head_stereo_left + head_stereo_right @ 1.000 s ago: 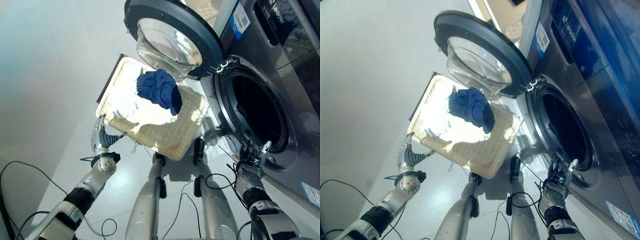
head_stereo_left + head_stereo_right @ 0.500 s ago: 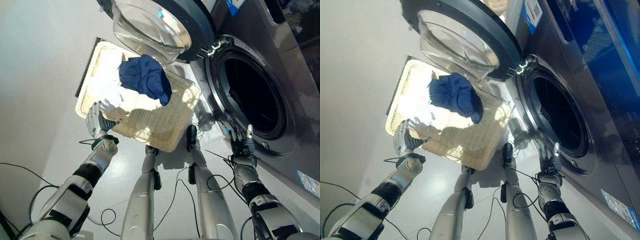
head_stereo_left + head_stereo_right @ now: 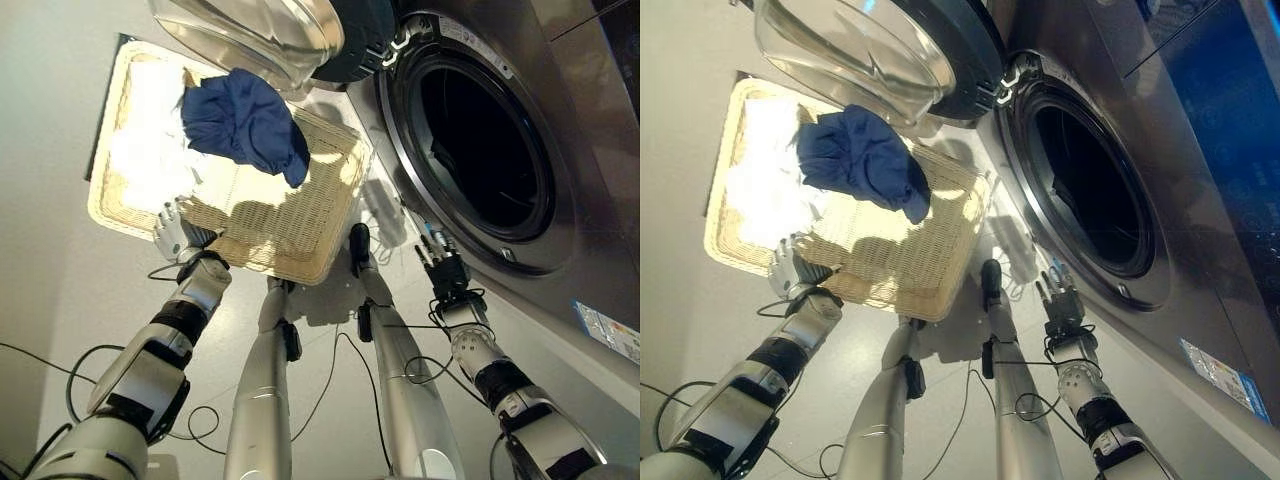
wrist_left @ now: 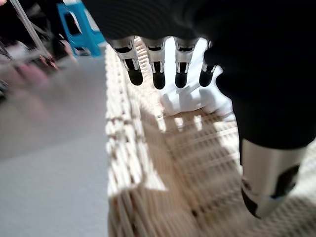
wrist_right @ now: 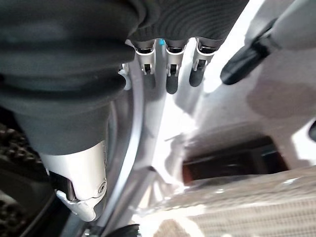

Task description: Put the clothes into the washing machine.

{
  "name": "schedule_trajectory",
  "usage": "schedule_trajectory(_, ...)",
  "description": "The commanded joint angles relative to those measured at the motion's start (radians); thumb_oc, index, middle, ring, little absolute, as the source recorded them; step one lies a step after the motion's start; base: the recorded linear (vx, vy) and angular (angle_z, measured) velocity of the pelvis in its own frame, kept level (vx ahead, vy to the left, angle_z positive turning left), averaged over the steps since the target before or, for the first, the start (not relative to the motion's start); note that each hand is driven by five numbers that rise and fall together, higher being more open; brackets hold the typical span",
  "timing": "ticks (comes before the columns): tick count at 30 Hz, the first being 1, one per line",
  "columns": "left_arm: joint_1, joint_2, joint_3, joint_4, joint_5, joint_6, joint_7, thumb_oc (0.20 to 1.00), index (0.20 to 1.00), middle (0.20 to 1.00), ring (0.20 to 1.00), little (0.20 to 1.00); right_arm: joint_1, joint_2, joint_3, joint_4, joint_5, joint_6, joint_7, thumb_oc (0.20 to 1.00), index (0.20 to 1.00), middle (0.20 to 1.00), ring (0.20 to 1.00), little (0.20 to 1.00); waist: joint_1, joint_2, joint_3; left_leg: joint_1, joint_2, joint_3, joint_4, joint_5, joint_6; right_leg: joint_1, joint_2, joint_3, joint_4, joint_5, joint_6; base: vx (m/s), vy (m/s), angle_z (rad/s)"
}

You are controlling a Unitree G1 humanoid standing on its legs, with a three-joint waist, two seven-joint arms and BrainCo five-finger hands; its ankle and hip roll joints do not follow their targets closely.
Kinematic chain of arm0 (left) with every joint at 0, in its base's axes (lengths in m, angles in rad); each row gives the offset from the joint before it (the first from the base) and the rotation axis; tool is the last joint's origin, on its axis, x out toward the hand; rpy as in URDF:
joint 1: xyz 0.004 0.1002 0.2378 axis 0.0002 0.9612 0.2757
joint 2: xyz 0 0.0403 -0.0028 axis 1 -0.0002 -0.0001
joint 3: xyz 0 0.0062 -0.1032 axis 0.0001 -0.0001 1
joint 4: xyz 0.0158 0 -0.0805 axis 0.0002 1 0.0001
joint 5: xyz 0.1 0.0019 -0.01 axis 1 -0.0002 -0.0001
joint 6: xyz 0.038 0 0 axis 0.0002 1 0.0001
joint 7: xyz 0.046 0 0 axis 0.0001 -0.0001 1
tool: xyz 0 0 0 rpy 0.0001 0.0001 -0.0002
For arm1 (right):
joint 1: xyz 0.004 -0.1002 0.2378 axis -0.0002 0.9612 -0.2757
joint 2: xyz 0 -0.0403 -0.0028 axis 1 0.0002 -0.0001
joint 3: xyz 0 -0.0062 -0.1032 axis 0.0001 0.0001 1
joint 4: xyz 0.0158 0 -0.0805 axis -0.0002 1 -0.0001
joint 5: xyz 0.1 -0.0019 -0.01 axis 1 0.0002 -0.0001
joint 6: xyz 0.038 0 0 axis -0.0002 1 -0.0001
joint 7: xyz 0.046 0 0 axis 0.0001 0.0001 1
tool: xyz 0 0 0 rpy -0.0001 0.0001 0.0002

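Left hand point(image 3: 172, 232): hovering at the near rim of the basket, fingers point(image 4: 157, 73) extending straight and loose over the wicker edge, thumb standing apart, nothing in its grasp.

Right hand point(image 3: 440, 268): hanging just below the lower rim of the washer's drum opening, fingers point(image 5: 170, 75) lying straight and relaxed, carrying nothing.

Shallow rectangular pale wicker basket point(image 3: 310, 240): sitting on the floor in front of the machine, beside the left hand, one corner lying under the open door.

Crumpled dark blue garment point(image 3: 245, 118): lying inside the basket toward its far side, partly beneath the door's glass bowl, well apart from both hands.

White cloth point(image 3: 148, 150): lying in the basket in bright sunlight, touching the blue garment on the side away from the machine; its edge showing just past the left fingertips in the left wrist view.

Grey front-loading washing machine point(image 3: 585, 210): standing at the robot's right, its round dark drum opening point(image 3: 480, 150) facing outward with no clothes showing inside.

Round dark-rimmed door with clear glass bowl point(image 3: 260, 30): swinging fully open, overhanging the basket.

Pale grey glossy floor point(image 3: 50, 270): bearing the basket and machine.
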Motion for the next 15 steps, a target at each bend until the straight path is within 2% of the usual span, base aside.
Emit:
schedule_trajectory(1,-0.044,0.102,0.014,0.050,0.000,0.123,0.099,1.000,1.000,1.000,1.000,1.000,0.064,-0.002,0.039,-0.097,-0.015,0.033,0.046,1.000,1.000,1.000,1.000,1.000,-0.001,-0.070,-0.019,-0.046,-0.051,-0.001,0.178,-0.112,-0.038,0.035,0.037,-0.020,-0.095,0.061,0.076,-0.01,0.049,0.00)
schedule_trajectory(5,-0.100,0.136,0.001,0.089,-0.059,0.156,0.213,1.000,1.000,1.000,1.000,1.000,0.088,0.002,0.077,-0.141,-0.034,0.040,0.051,1.000,1.000,1.000,1.000,1.000,-0.019,-0.089,-0.019,-0.077,-0.042,0.000,0.196,-0.122,-0.042,0.003,0.037,-0.015,-0.097,0.065,0.076,-0.01,0.053,0.00)
schedule_trajectory(7,-0.115,0.143,0.010,0.092,-0.118,0.139,0.269,1.000,1.000,1.000,1.000,1.000,0.100,0.003,0.087,-0.163,-0.045,0.038,0.047,1.000,1.000,1.000,1.000,1.000,-0.025,-0.098,-0.019,-0.092,-0.041,-0.004,0.206,-0.128,-0.042,-0.012,0.038,-0.013,-0.096,0.067,0.077,0.00,0.022,-0.01)
schedule_trajectory(8,-0.128,0.145,0.035,0.099,-0.223,0.052,0.337,1.000,1.000,1.000,1.000,1.000,0.107,0.005,0.097,-0.171,-0.043,0.033,0.047,1.000,1.000,1.000,1.000,1.000,-0.030,-0.107,-0.019,-0.106,-0.039,-0.008,0.218,-0.134,-0.042,-0.024,0.037,-0.013,-0.094,0.067,0.078,0.00,0.000,0.00)
schedule_trajectory(11,-0.145,0.130,0.119,0.113,-0.434,-0.146,0.408,1.000,1.000,1.000,1.000,1.000,0.117,0.019,0.113,-0.174,-0.043,0.018,0.042,1.000,1.000,1.000,1.000,1.000,-0.034,-0.118,-0.019,-0.124,-0.038,-0.018,0.232,-0.147,-0.041,-0.039,0.039,-0.013,-0.093,0.062,0.079,0.00,0.000,0.00)
schedule_trajectory(12,-0.154,0.119,0.190,0.142,-0.485,-0.286,0.395,1.000,1.000,1.000,1.000,1.000,0.121,0.031,0.121,-0.164,-0.045,0.005,0.042,1.000,1.000,1.000,1.000,1.000,-0.034,-0.125,-0.019,-0.132,-0.037,-0.028,0.240,-0.157,-0.041,-0.045,0.039,-0.015,-0.090,0.056,0.079,0.00,0.000,0.00)
schedule_trajectory(13,-0.156,0.117,0.203,0.145,-0.497,-0.317,0.393,1.000,1.000,1.000,1.000,1.000,0.122,0.034,0.123,-0.163,-0.047,0.002,0.040,1.000,1.000,1.000,1.000,1.000,-0.034,-0.126,-0.019,-0.134,-0.037,-0.030,0.241,-0.159,-0.041,-0.046,0.040,-0.016,-0.089,0.054,0.079,0.01,-0.034,0.03)
schedule_trajectory(14,-0.161,0.104,0.241,0.142,-0.535,-0.404,0.399,1.000,1.000,1.000,1.000,1.000,0.124,0.045,0.127,-0.161,-0.053,-0.006,0.034,1.000,1.000,1.000,1.000,1.000,-0.034,-0.131,-0.019,-0.138,-0.038,-0.036,0.244,-0.165,-0.039,-0.049,0.042,-0.018,-0.086,0.049,0.078,0.01,-0.016,0.10)
schedule_trajectory(15,-0.160,0.103,0.243,0.142,-0.537,-0.409,0.399,1.000,1.000,1.000,1.000,1.000,0.123,0.046,0.127,-0.160,-0.053,-0.007,0.034,1.000,1.000,1.000,1.000,1.000,-0.034,-0.131,-0.019,-0.138,-0.038,-0.036,0.244,-0.165,-0.039,-0.049,0.042,-0.018,-0.086,0.048,0.078,0.01,-0.018,0.11)
